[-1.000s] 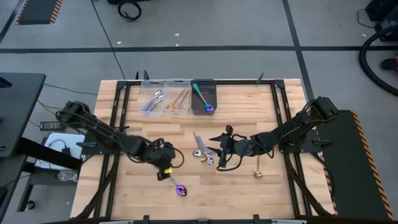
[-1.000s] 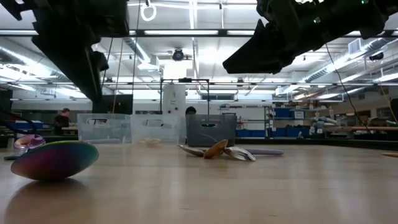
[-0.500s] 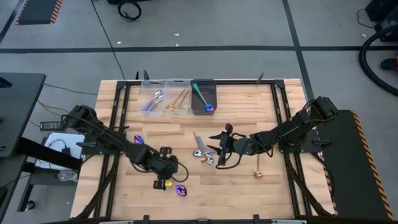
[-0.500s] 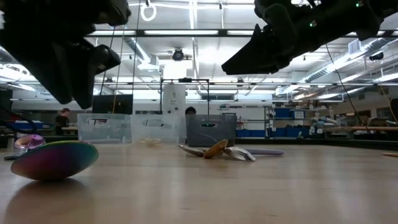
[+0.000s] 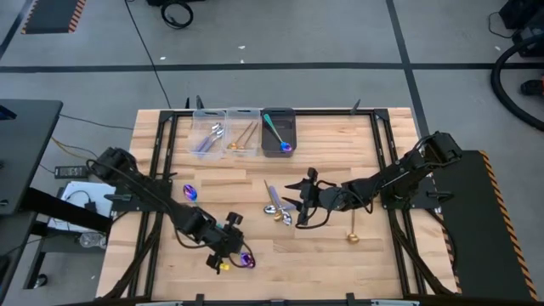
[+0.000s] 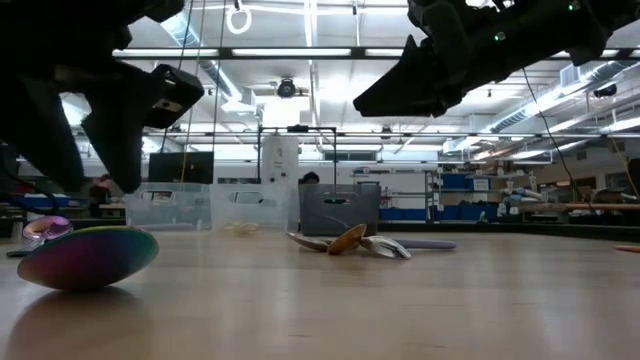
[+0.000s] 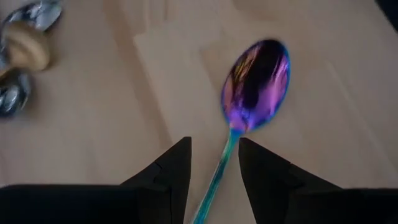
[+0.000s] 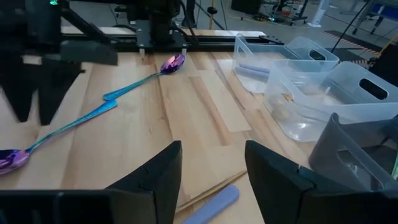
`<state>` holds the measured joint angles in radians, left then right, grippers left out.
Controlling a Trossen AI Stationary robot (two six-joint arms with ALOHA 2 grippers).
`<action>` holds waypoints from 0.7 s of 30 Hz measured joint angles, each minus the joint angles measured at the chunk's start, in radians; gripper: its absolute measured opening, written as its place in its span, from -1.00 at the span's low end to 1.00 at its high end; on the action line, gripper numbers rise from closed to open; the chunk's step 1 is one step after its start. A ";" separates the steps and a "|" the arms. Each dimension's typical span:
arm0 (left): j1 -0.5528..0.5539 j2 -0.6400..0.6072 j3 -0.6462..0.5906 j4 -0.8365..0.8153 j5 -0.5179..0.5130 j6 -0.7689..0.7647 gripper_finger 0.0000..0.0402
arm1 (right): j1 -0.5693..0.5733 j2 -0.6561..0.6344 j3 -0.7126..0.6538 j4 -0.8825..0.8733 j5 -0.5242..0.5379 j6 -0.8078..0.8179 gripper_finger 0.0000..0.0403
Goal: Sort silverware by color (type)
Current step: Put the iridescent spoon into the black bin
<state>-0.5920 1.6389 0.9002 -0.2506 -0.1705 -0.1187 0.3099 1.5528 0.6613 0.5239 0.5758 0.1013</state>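
1. The left hand (image 5: 228, 252) has travelled toward the near edge of the surface (image 5: 365, 255) over the last second and now sits low over the near iridescent spoon (image 5: 247, 259). Its fingers (image 7: 166, 173) stand slightly apart, astride the teal handle just behind the purple bowl, and nothing is gripped yet.
2. That move reads as the approach to a pick: the hand is lined up on the handle, so closing and lifting looks like the next step. The thin handle lies flat on the wood, so the fingers may slide over it.
3. The right hand (image 5: 304, 204) has not shifted; it hangs open and empty above the middle of the surface, beside a small cluster of spoons (image 5: 277, 206), silver and gold lying together.
4. Other loose pieces: a second iridescent spoon (image 5: 190, 192) on the left side and a gold spoon (image 5: 350, 231) on the right.
5. Three bins stand in a row at the far edge. The left clear bin (image 5: 210, 133) holds lilac-handled silver spoons, the middle clear bin (image 5: 244, 131) holds gold ones, and the dark bin (image 5: 278, 129) holds one teal-handled iridescent spoon. The spoon under the left hand belongs in the dark bin.
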 joint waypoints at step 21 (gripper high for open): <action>-0.005 0.126 0.004 -0.045 0.083 0.204 -0.85 | 0.000 0.000 0.000 0.006 -0.001 0.000 -0.08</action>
<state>-0.5975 1.7653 0.9047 -0.2954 -0.0875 0.0858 0.3099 1.5528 0.6609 0.5297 0.5747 0.1013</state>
